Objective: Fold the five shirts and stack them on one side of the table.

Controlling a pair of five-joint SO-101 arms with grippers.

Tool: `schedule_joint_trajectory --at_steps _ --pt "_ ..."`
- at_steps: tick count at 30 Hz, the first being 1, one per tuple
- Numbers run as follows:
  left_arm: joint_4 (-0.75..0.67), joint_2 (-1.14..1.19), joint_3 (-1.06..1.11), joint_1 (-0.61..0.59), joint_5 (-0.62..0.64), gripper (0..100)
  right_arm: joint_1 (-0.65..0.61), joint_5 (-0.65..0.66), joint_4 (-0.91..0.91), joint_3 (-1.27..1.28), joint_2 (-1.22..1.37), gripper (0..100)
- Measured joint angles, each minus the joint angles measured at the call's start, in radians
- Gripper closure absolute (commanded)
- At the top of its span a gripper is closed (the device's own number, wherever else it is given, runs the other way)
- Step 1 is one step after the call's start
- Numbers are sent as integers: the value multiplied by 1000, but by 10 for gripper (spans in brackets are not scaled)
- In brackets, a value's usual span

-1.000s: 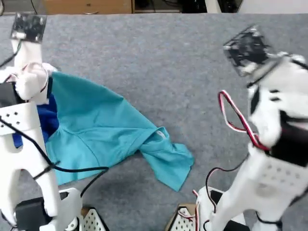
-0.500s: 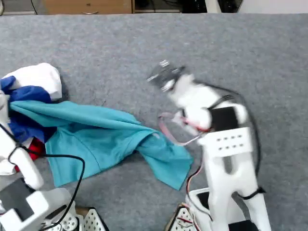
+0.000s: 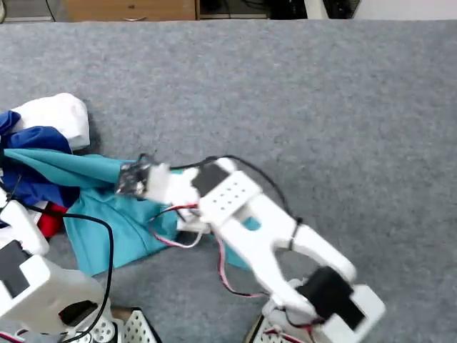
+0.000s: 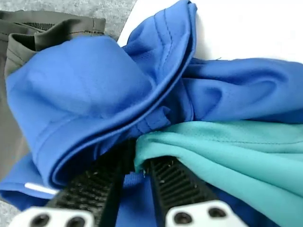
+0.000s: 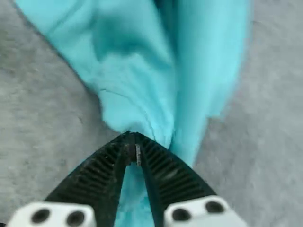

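Teal shirt (image 3: 93, 175) is bunched up lower left in the high view, next to the blue shirt (image 3: 36, 139) and white shirt (image 3: 61, 114). Left gripper (image 4: 138, 158) is clamped on it and right gripper (image 5: 133, 142) is shut and empty above it.

teal shirt (image 3: 136, 229) part under right arm (image 3: 243, 214) | blue shirt (image 3: 43, 139) cut by edge

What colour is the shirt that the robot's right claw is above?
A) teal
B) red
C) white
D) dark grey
A: in the right wrist view, the right gripper has its tips closed, empty, over a bunched fold of the teal fabric shirt.
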Motion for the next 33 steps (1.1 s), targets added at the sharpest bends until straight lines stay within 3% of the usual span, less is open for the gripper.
schedule_joint_trajectory --at_steps 7,14,22,24,27,33 --pt "0 0 0 0 0 981 -84 0 91 -147 153 814" --pt "0 0 0 0 0 981 -91 0 230 -267 178 807" --pt "0 0 0 0 0 981 8 0 109 -269 322 811" --pt "2 0 -5 0 0 981 35 0 83 -269 356 850" --pt "28 -17 -9 0 0 981 64 0 64 -269 382 998" --pt "106 -126 -9 49 0 981 129 75 72 -273 388 997"
